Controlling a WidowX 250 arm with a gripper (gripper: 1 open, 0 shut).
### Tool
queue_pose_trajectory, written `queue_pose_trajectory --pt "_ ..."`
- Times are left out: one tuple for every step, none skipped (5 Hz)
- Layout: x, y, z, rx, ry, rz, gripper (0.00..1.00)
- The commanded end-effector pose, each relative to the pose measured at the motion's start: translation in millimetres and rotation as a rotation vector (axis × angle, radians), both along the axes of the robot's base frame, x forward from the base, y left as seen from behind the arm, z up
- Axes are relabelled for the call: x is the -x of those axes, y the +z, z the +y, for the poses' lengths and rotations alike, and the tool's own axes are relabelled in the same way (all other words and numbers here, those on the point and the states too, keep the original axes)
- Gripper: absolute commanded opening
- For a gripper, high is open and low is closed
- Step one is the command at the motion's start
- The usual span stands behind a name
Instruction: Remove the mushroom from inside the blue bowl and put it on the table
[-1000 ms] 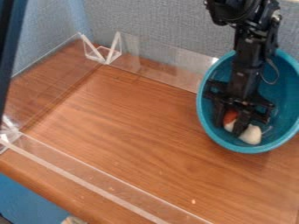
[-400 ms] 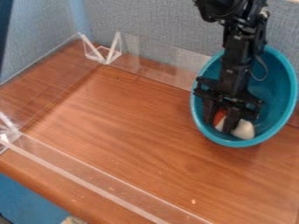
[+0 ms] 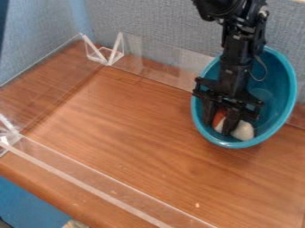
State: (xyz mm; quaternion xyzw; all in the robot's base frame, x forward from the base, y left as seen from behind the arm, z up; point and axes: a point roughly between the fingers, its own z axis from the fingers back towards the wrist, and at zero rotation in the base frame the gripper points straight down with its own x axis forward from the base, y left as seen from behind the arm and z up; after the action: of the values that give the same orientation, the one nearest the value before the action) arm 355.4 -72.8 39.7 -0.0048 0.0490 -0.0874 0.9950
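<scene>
- Mushroom (image 3: 243, 131): whitish with red-orange cap, inside blue bowl (image 3: 280, 111), low in the bowl by its near side, next to the end effector (image 3: 226, 124); partly covered by it.
- Red-orange part (image 3: 218, 119): the mushroom's cap, joined to its whitish stem, mostly hidden behind the dark fingers.
- End effector: black, reaching down into bowl from above, tips at the mushroom. Open or closed: cannot tell, fingers blend together. Grip on the mushroom: cannot tell.
- Arm (image 3: 244, 40): black, enters at top of view, right of center, roughly vertical over bowl; thin cable loop beside it.
- Bowl: teal-blue, round, deep, on right part of counter (image 3: 119, 134), opening facing up and toward camera.
- Counter: reddish-brown wood grain, bare across the middle.
- Clear low walls along counter edges, back and front left.
- White triangular bracket (image 3: 105, 50) at back left corner of counter.
- Gray textured panels (image 3: 155, 20) behind counter.
- Blue surface (image 3: 27, 205) below counter, bottom left.
- Small whitish spot at counter's near edge, too small to identify.
</scene>
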Motion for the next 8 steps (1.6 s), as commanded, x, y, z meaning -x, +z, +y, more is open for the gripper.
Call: queue_pose_trajectory --pt "-6.5 38.5 9.7 0.010 0.022 -0.099 0.00" --pt "-4.9 44.0 10.7 0.012 0.017 -0.104 0.00" --pt "-3.2 50.2 11.8 0.015 0.012 -0.110 0.00" --pt "-0.6 59.9 13.8 0.017 0.008 -0.123 0.00" --pt "2.9 67.8 16.7 0.017 0.001 -0.132 0.00" --pt "7.1 70.9 18.2 0.018 -0.011 -0.134 0.00" --pt "11.3 74.2 19.8 0.019 -0.023 -0.137 0.00" --pt "15.0 77.2 21.3 0.021 -0.035 -0.140 0.00"
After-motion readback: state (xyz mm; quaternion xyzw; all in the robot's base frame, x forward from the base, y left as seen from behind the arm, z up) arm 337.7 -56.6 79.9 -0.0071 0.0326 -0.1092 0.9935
